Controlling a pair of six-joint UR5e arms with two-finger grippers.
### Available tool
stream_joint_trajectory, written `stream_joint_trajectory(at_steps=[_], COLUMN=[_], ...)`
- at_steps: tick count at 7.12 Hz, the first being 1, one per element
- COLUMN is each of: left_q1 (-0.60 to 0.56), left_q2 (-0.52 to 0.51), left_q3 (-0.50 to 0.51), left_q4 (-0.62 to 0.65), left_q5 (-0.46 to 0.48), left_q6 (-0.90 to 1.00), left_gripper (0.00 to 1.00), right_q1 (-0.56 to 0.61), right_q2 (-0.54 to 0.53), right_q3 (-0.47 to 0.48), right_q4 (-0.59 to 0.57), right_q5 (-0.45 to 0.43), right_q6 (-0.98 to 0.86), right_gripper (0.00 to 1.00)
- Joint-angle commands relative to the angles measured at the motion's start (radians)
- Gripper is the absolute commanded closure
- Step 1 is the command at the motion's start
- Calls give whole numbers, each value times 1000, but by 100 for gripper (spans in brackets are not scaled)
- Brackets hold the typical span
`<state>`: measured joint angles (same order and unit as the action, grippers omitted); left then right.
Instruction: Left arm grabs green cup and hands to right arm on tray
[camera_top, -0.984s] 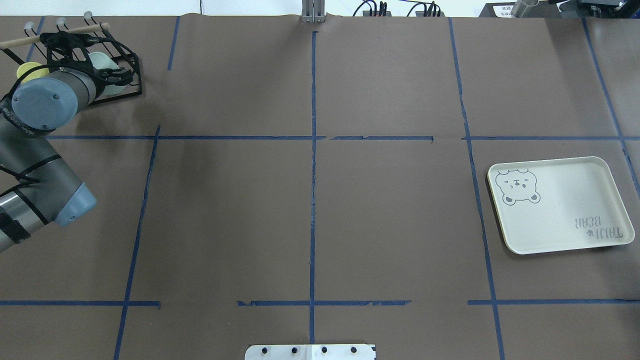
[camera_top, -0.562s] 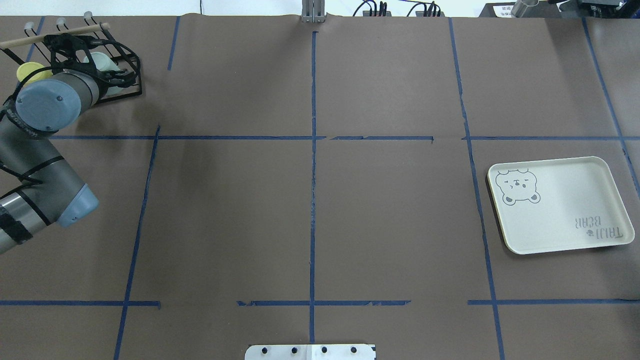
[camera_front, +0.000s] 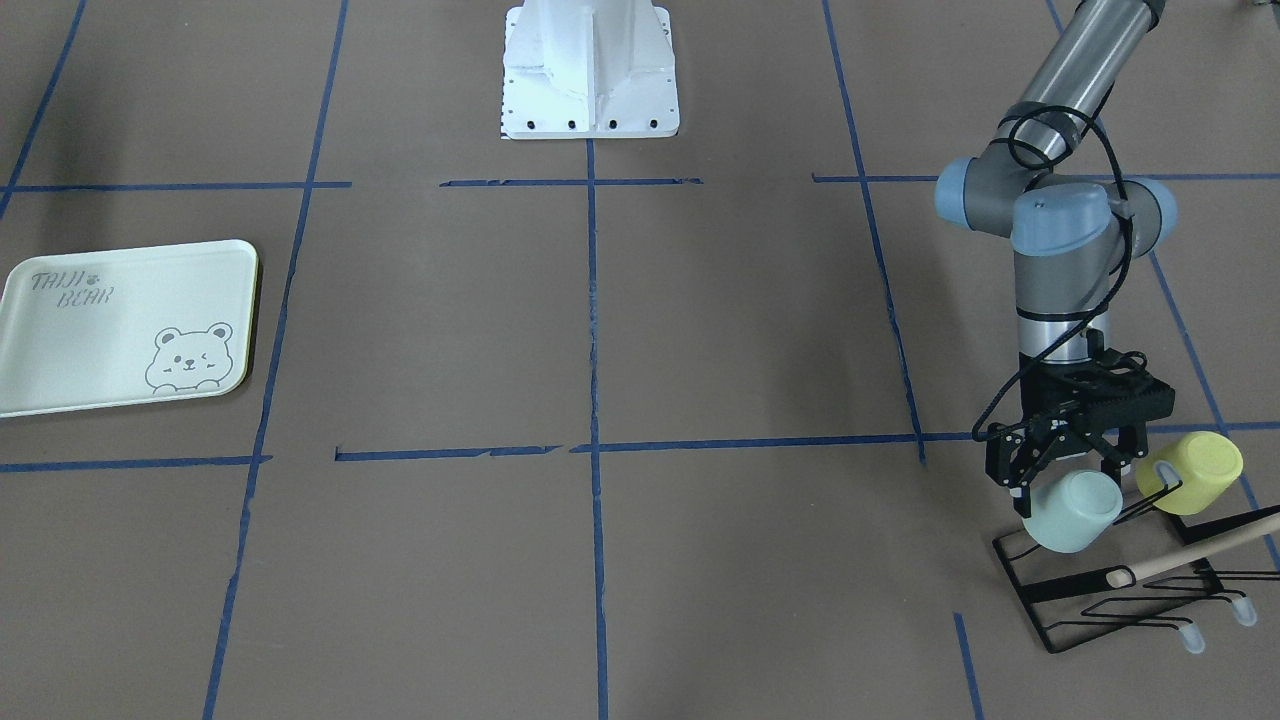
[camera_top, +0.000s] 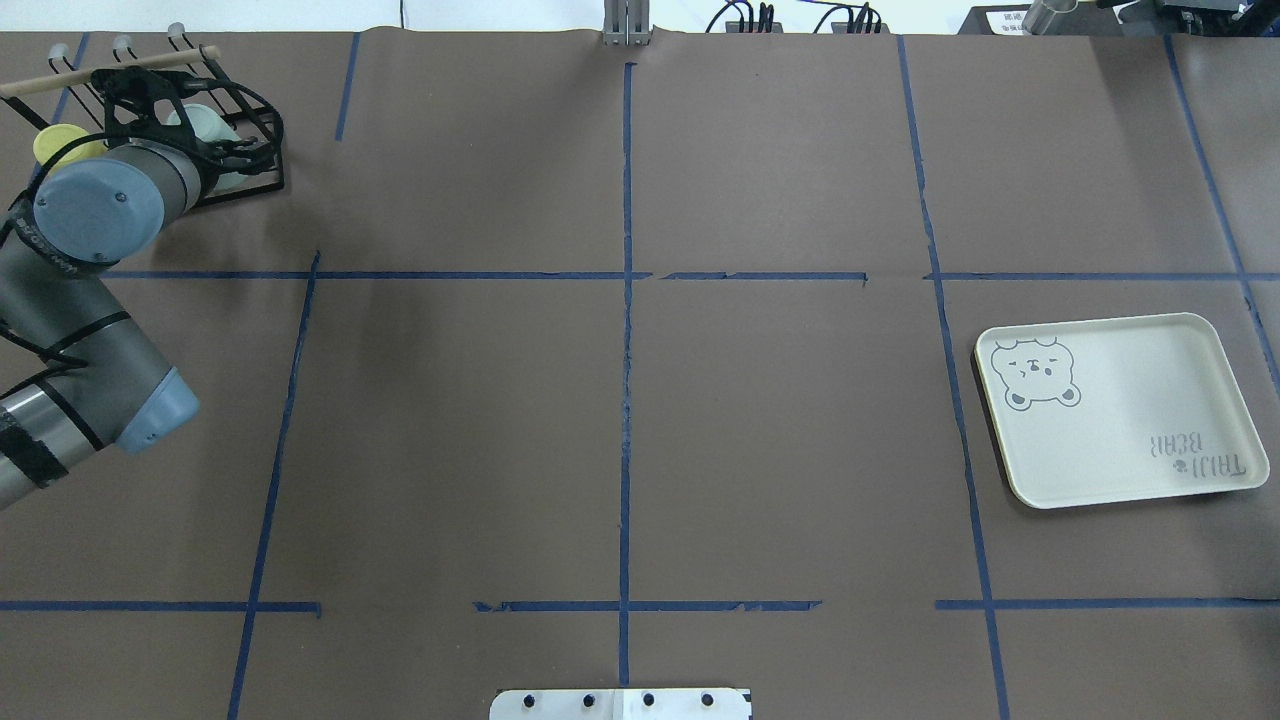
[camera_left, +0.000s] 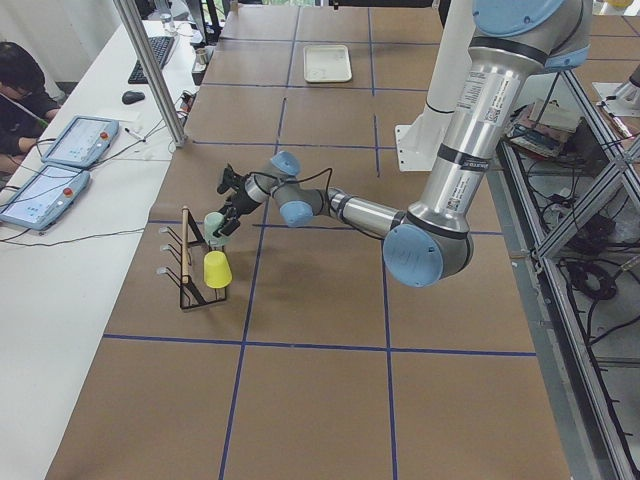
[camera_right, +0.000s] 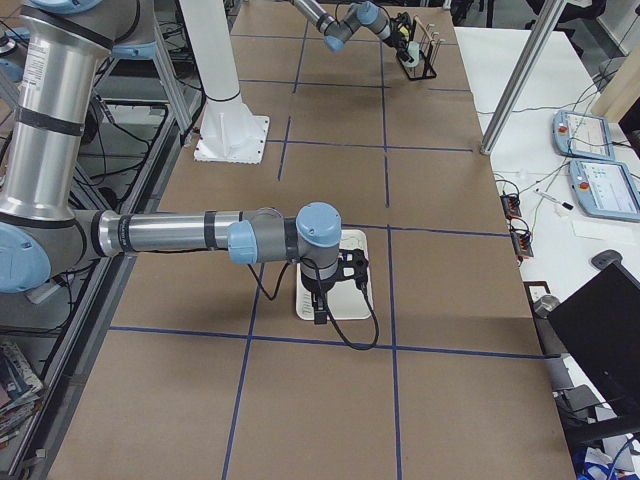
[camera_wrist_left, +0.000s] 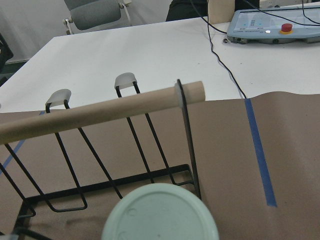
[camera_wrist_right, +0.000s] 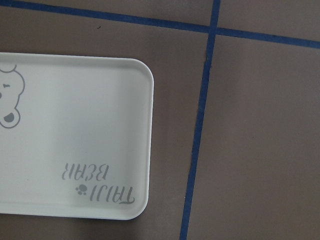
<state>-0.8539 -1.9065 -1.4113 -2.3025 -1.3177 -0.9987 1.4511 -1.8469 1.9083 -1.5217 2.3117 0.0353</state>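
Brown table (camera_top: 450, 420) | left gripper (camera_front: 1068, 480) open around cup (camera_front: 1072, 515) at rack (camera_front: 1025, 595) | right gripper (camera_right: 352, 268), aperture unclear, above tray (camera_top: 1120, 400) | lift, handover, placing seemingly pending

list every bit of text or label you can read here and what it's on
"TAIJI BEAR": printed on the tray, next to the bear drawing; it reads upside down in the overhead and right wrist views.
Label on the left arm: too blurred to read.
Printed sheet past the table's far edge: too small to read.
Control pendant markings: too small to read.
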Motion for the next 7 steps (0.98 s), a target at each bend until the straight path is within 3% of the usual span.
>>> stream_joint_trajectory(at_steps=[1,7], left_q1=[-10,-20], left_q2=[1,1], left_q3=[0,0], left_q4=[-3,-3], left_q5=[2,2], left_q6=[2,3], left_gripper=[0,0], right_q1=[0,0], right_q2=[0,0], right_q3=[0,2], right_q4=[0,0], right_q5=[0,2], right_q6=[0,0], right_gripper=[0,0])
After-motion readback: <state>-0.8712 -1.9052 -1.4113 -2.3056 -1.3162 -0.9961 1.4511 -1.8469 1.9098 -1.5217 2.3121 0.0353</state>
